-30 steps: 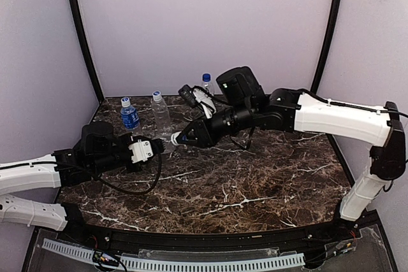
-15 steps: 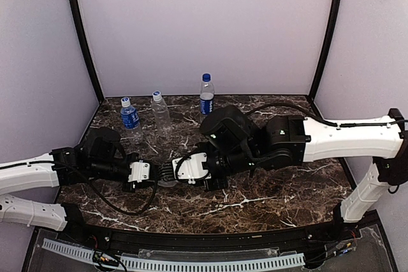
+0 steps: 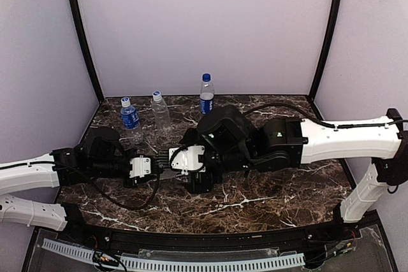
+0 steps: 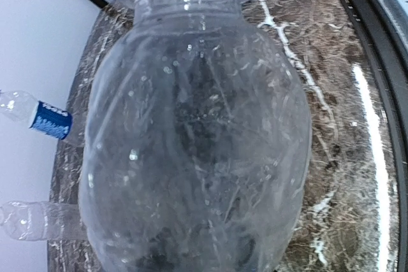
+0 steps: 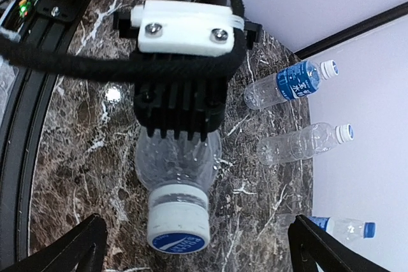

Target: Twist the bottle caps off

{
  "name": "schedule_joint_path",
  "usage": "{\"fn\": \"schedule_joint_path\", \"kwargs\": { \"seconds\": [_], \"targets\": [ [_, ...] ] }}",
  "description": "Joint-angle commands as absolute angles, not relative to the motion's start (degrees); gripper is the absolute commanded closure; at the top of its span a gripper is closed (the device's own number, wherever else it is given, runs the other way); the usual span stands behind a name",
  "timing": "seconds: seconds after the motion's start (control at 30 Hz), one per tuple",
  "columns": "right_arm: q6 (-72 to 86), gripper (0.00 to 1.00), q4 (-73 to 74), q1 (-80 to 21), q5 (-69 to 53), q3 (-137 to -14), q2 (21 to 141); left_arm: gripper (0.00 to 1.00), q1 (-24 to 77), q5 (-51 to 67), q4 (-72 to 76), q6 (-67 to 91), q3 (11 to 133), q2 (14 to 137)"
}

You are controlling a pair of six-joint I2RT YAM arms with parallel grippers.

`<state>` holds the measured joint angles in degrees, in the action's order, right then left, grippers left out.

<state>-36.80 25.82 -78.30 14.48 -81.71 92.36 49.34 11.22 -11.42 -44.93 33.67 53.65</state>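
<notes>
My left gripper is shut on a clear unlabelled bottle and holds it lying level above the table, neck toward the right arm. In the left wrist view the bottle fills the picture and hides the fingers. Its cap, white with a blue printed top, sits on the neck. My right gripper is open, its black fingertips wide apart on either side of the cap, touching nothing. Three more capped bottles stand at the back: blue-labelled, unlabelled, and blue-capped.
The dark marble table is walled by pale panels at the back and both sides. A black rail runs along its near edge. Black cables loop from both wrists close to the held bottle.
Both arms brought the bottle down toward the near middle of the table. The right wrist turned, and the right jaws, shut on the cap before, have sprung wide open.
</notes>
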Motion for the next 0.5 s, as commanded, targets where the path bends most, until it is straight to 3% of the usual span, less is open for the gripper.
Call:
{"fn": "schedule_joint_path", "kwargs": {
  "seconds": [0.0,0.1,0.23,0.47],
  "targets": [
    [-15.73,0.01,20.45,-73.6,5.41,-83.8,89.19,0.78,49.04,-0.37,0.53,-45.0,30.84,52.56],
    [5.28,0.04,16.65,-67.44,-7.06,-83.11,88.3,0.78,48.98,-5.97,7.48,-47.48,29.23,52.75],
    [27.63,0.17,13.56,-62.31,-12.17,-81.25,89.3,0.78,48.98,-10.82,12.91,-50.15,28.61,53.26],
    [35.17,0.26,12.57,-62.25,-17.14,-83.03,94.71,0.78,48.97,-11.18,14.16,-51.24,28.14,53.65]
  ]
}}
